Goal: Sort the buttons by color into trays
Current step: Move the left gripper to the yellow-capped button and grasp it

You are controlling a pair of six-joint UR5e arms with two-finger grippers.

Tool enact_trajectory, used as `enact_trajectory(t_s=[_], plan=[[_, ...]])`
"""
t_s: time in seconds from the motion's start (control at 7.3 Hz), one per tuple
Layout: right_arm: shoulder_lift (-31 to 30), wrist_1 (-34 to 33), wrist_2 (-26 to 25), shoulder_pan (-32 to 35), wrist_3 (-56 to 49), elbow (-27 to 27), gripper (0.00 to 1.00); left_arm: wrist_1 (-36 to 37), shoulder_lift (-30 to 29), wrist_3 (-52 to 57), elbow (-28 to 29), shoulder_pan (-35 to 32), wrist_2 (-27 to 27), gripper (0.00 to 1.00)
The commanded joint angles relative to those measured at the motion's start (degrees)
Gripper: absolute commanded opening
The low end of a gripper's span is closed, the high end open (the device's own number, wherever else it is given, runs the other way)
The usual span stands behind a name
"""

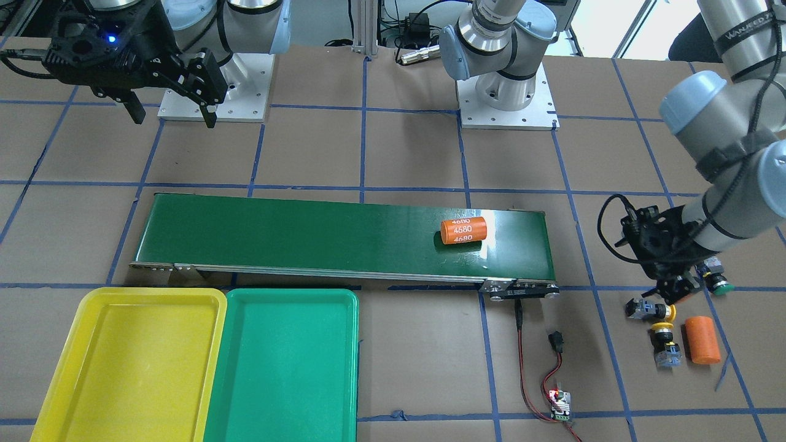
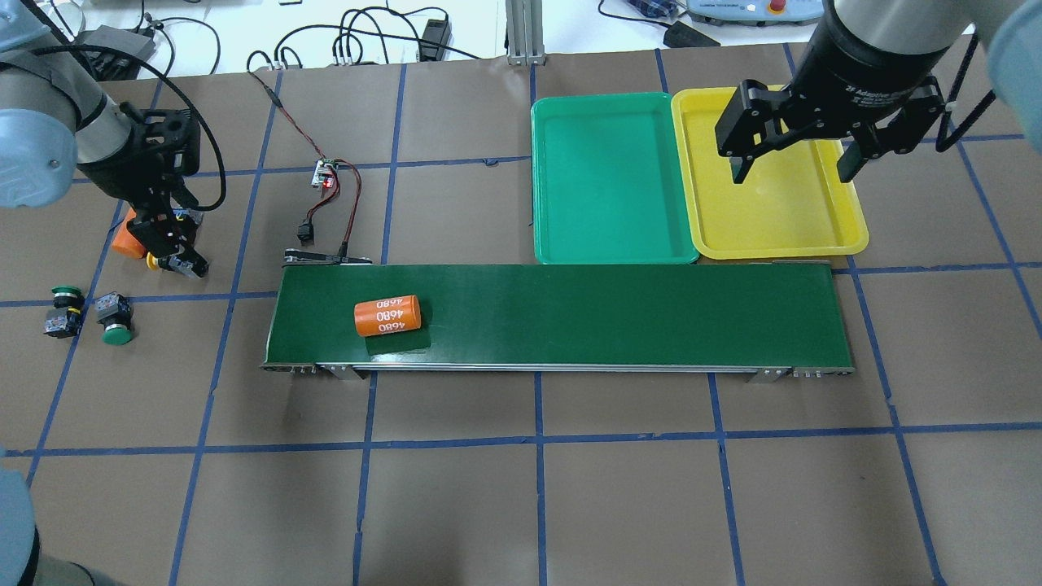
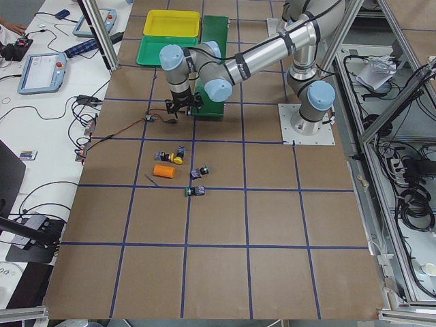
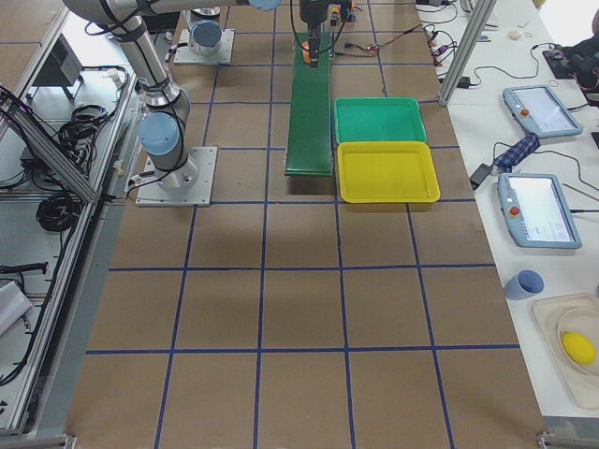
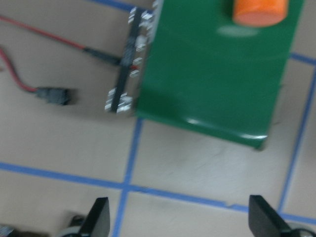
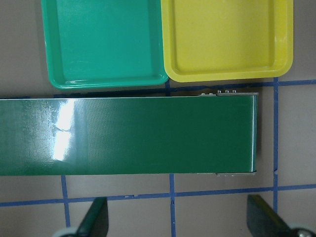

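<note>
Left pincer (image 5: 180, 213) hangs over the counter (image 2: 521, 505) off the end of the conveyor belt (image 2: 610, 313), fingers (image 5: 100, 217) spread wide with nothing between them; its wrist camera looks down on blue tape lines and the belt's end. From the front it sits right above the two yellow buttons: one yellow button (image 1: 648, 309) lies on its side, the other yellow button (image 1: 666, 347) is just beside it with its cap pointing back toward the first; whether the pincer touches either I cannot tell, though the side view shows it raised off the counter. A plain orange cylinder (image 1: 702, 348) lies just beside that pair.

The two green buttons are a little apart from the yellow ones, side by side on the counter: one green button (image 2: 63, 311) and the other green button (image 2: 114, 319), both clear of the pincer.

On the belt a second orange cylinder (image 2: 387, 315), marked 4680, lies on its side near the left arm's end; a small circuit board (image 2: 326, 172) with a red light and red-and-black wires sits on the counter near that same end.

Over at the other end, the green tray (image 2: 606, 183) and the yellow tray (image 2: 781, 224) lie edge to edge just beside the belt, neither holding a button; the right pincer (image 2: 791, 175) hovers high above the belt, fingers spread, gripping nothing.
</note>
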Motion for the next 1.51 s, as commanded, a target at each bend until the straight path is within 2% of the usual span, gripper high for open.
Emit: enact_trajectory(t_s=[0.0,0.27,0.41,0.82,1.37], plan=[[-0.1,0.1,0.0,-0.1,-0.1,0.0,1.0,0.8,-7.5,-8.3,8.5,4.4,0.5,1.0],[-0.4,0.4,0.0,-0.2,0.0,-0.1,1.0,1.0,-12.8,-10.3,10.0,5.5,0.7,1.0],[-0.3,0.5,0.1,-0.1,0.2,0.0,1.0,0.4,-13.5,-9.5,8.7,5.5,0.4,1.0],[-0.3,0.4,0.1,0.0,0.3,0.0,1.0,0.2,-13.4,7.2,5.1,4.9,1.7,1.0],[-0.3,0.4,-0.2,-0.3,0.4,0.0,1.0,3.3,-15.6,13.2,5.6,4.6,2.2,1.0]])
